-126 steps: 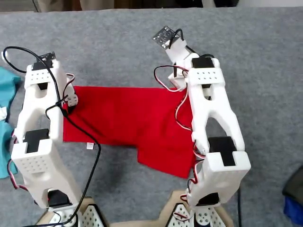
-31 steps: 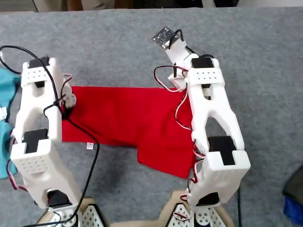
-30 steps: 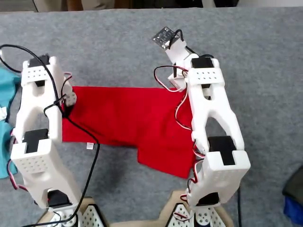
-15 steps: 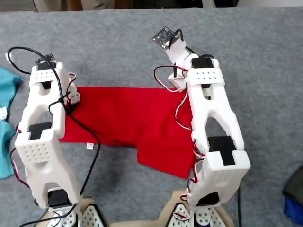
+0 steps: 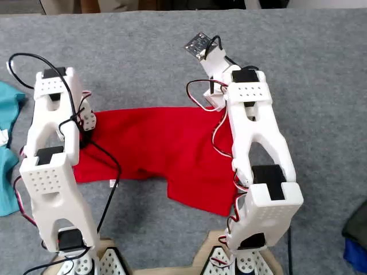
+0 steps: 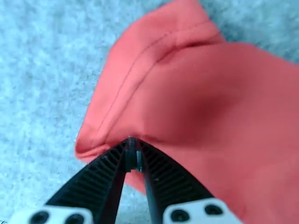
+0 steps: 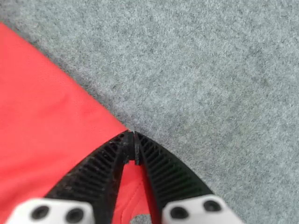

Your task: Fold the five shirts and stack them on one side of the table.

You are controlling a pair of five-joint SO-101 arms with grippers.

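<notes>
Left arm: Your left arm reaches forward over the left end of the shirt in the high view, with its wrist bent down at the far left corner.
Left pincer: Your left pincer has its jaws pressed together on a fold of the shirt's hemmed edge. The cloth there is bunched and raised off the desk.
Right arm: Your right arm lies stretched over the right part of the shirt, with its wrist tipped down at the far edge.
Right pincer: Your right pincer is closed, its tips meeting on the very edge of the shirt, with red cloth showing between the fingers.
Shirt: The red shirt lies spread on the grey desk between the two arms. Its left end is rumpled, and one flap hangs toward the arm bases on the right.
Labels: You can see a small white tag at the shirt's near edge, but any print on it is too small to read.
Cable: A black cable loops from the left arm across the shirt.
Other cloth: Teal cloth lies at the left edge of the desk, apart from the red shirt.
</notes>
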